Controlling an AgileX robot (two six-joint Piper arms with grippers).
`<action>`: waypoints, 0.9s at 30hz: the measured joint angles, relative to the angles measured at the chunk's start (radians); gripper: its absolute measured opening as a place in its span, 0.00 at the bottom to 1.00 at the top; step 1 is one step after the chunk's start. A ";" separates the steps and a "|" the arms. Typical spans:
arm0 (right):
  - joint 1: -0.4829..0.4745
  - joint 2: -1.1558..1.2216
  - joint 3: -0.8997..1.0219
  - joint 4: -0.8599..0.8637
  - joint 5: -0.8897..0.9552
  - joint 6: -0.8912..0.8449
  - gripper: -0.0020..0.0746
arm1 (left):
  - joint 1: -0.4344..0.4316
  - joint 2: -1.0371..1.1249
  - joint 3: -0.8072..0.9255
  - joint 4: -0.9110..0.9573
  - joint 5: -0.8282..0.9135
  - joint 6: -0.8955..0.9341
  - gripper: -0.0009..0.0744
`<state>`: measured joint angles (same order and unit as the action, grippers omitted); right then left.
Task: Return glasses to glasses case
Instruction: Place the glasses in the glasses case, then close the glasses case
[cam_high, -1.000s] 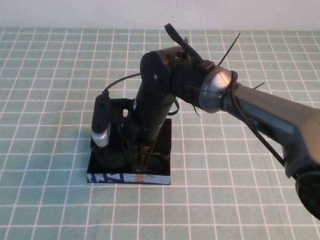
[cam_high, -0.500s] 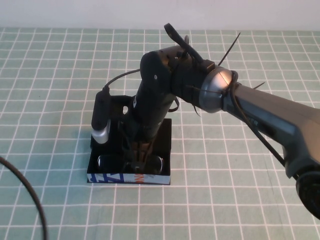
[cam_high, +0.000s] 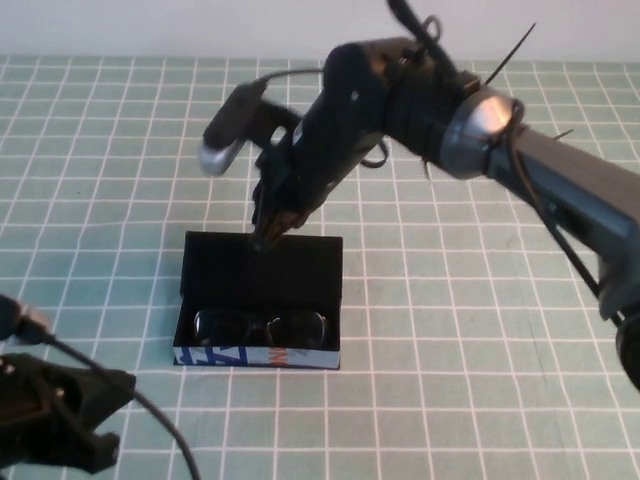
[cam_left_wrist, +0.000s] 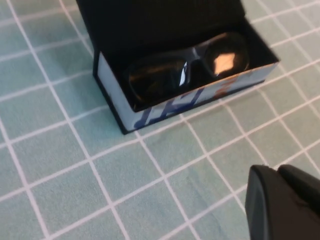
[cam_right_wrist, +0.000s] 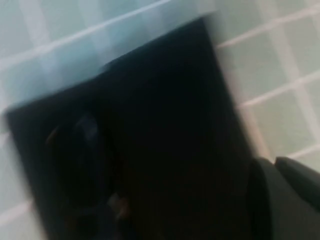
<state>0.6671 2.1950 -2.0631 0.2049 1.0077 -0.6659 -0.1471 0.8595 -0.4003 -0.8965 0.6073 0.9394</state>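
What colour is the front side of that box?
White with blue and orange markings on the glasses case; left wrist view.

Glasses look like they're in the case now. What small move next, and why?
Probably swing the case lid shut. The glasses lie inside, the right end effector hangs over the open lid, and the left end effector sits at the near left edge.

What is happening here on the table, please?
A two-armed robot is returning glasses to a case. The glasses already lie inside the open glasses case, behind its blue-and-white side, and the lid is not yet closed. The right gripper hangs above the back of the case and holds nothing. The left gripper sits low at the near left of the checked table, away from the case.
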 joint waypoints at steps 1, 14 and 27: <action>-0.013 0.000 0.000 0.009 -0.017 0.029 0.02 | 0.000 0.036 0.002 -0.035 -0.015 0.030 0.01; -0.210 0.010 0.000 0.367 -0.091 0.123 0.01 | -0.286 0.414 0.004 -0.426 -0.346 0.422 0.01; -0.277 0.165 -0.001 0.490 -0.003 0.081 0.01 | -0.450 0.650 -0.129 -0.532 -0.553 0.517 0.01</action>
<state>0.3901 2.3603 -2.0638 0.6944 1.0047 -0.5846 -0.5974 1.5099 -0.5293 -1.4286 0.0540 1.4565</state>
